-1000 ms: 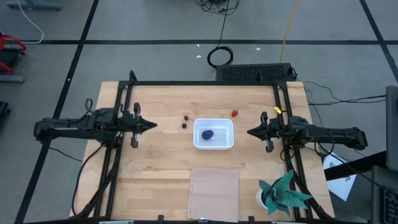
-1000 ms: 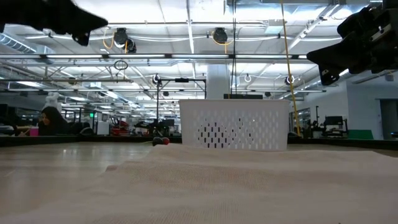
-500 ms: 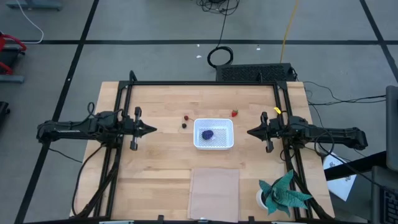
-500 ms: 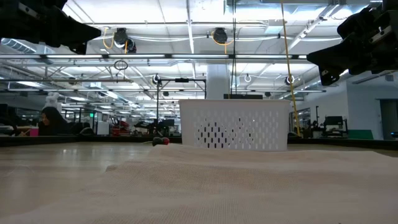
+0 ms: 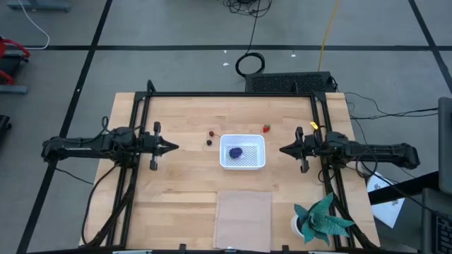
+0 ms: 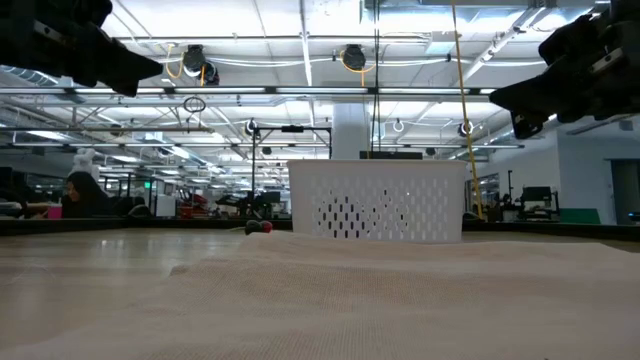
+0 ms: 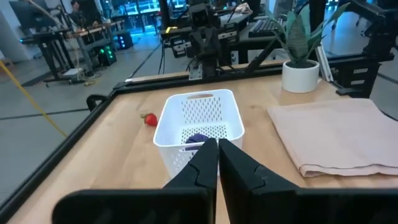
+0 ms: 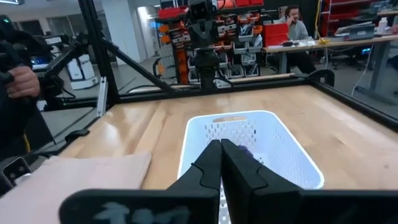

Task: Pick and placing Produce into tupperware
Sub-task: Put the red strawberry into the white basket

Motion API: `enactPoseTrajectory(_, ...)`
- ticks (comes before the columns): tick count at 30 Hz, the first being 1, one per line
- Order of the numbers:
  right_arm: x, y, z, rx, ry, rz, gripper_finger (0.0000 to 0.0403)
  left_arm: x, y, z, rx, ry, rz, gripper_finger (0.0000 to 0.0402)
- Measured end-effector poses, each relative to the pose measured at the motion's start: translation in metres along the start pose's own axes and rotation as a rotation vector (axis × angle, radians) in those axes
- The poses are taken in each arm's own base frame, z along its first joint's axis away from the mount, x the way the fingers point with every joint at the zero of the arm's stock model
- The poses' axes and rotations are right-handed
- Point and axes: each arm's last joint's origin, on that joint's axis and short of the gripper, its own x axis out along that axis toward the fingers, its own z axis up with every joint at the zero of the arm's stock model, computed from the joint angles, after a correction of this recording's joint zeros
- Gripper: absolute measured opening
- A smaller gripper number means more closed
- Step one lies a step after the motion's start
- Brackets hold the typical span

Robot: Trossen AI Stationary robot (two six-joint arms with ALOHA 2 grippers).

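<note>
The white tupperware [image 5: 242, 151] rests on its bottom mid-table, with the purple-blue bunch [image 5: 236, 152] lying on its mesh floor. The red strawberry piece [image 5: 266, 128] lies on the wood beside the container's far right corner. A small red berry [image 5: 210, 132] and a dark berry [image 5: 209, 142] lie to its left. My left gripper [image 5: 175, 147] hovers shut to the left of the container, pointing at it; its wrist view shows the container [image 7: 199, 121] and the strawberry piece [image 7: 149, 119]. My right gripper [image 5: 281, 149] hovers shut to the right, also pointing at the container [image 8: 249, 149].
A flat pale sheet [image 5: 243, 217] lies at the near edge, below the container. A teal paper plant in a white pot [image 5: 319, 220] stands at the near right corner. A black frame [image 5: 233, 94] runs along the far and side edges. People sit at desks beyond the table.
My left gripper has dropped a little lower and shifted slightly toward the near edge, staying shut. The fruits and the container have kept their places.
</note>
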Motion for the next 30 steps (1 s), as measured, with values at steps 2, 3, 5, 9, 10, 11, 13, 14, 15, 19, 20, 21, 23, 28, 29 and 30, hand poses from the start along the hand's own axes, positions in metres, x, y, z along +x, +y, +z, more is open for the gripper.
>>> enactPoseTrajectory(2, 0.002, -0.002, -0.001, -0.008, 0.006, -0.038, 0.0, 0.0, 0.0, 0.001, 0.012, -0.006, 0.001, 0.0019)
enactPoseTrajectory(3, 0.003, -0.002, -0.001, -0.015, 0.013, -0.053, 0.0, 0.0, 0.0, 0.001, 0.017, -0.01, 0.002, 0.0018)
enactPoseTrajectory(5, 0.004, -0.004, -0.003, -0.019, 0.032, -0.087, 0.0, 0.0, 0.0, 0.002, 0.027, -0.017, 0.006, 0.0014)
enactPoseTrajectory(9, 0.008, -0.009, -0.005, -0.03, 0.061, -0.166, 0.0, 0.0, 0.001, 0.003, 0.042, -0.031, 0.03, 0.0003)
enactPoseTrajectory(10, 0.008, -0.01, -0.004, -0.037, 0.057, -0.197, 0.0, 0.0, 0.001, 0.003, 0.042, -0.03, 0.036, 0.0002)
enactPoseTrajectory(11, 0.009, -0.012, -0.004, -0.042, 0.052, -0.228, 0.0, 0.0, 0.002, 0.003, 0.041, -0.028, 0.043, 0.0002)
enactPoseTrajectory(13, 0.01, -0.014, -0.003, -0.056, 0.043, -0.265, 0.0, 0.0, 0.002, 0.003, 0.041, -0.028, 0.051, 0.0006)
enactPoseTrajectory(14, 0.011, -0.014, -0.003, -0.061, 0.046, -0.268, 0.0, 0.0, 0.002, 0.003, 0.041, -0.027, 0.053, 0.0009)
enactPoseTrajectory(15, 0.011, -0.015, -0.004, -0.063, 0.051, -0.272, 0.0, 0.0, 0.002, 0.003, 0.041, -0.027, 0.054, 0.0012)
enactPoseTrajectory(19, 0.013, -0.017, -0.004, -0.059, 0.052, -0.284, 0.0, 0.0, 0.002, 0.003, 0.045, -0.028, 0.055, 0.0023)
enactPoseTrajectory(20, 0.013, -0.017, -0.003, -0.059, 0.044, -0.287, 0.0, 0.0, 0.002, 0.003, 0.046, -0.028, 0.056, 0.0025)
enactPoseTrajectory(21, 0.013, -0.018, -0.002, -0.059, 0.044, -0.292, 0.0, 0.0, 0.002, 0.003, 0.049, -0.028, 0.058, 0.0025)
enactPoseTrajectory(23, 0.015, -0.019, 0.003, -0.058, 0.045, -0.302, 0.0, 0.0, 0.002, 0.003, 0.056, -0.028, 0.058, 0.0025)
enactPoseTrajectory(28, 0.022, -0.022, 0.025, -0.057, 0.058, -0.289, 0.0, 0.0, 0.002, 0.003, 0.064, -0.028, 0.059, 0.0026)
enactPoseTrajectory(29, 0.024, -0.023, 0.03, -0.056, 0.061, -0.3, 0.0, 0.0, 0.002, 0.004, 0.064, -0.029, 0.059, 0.0026)
enactPoseTrajectory(30, 0.025, -0.025, 0.035, -0.054, 0.073, -0.312, 0.0, 0.0, 0.002, 0.004, 0.065, -0.032, 0.059, 0.0026)
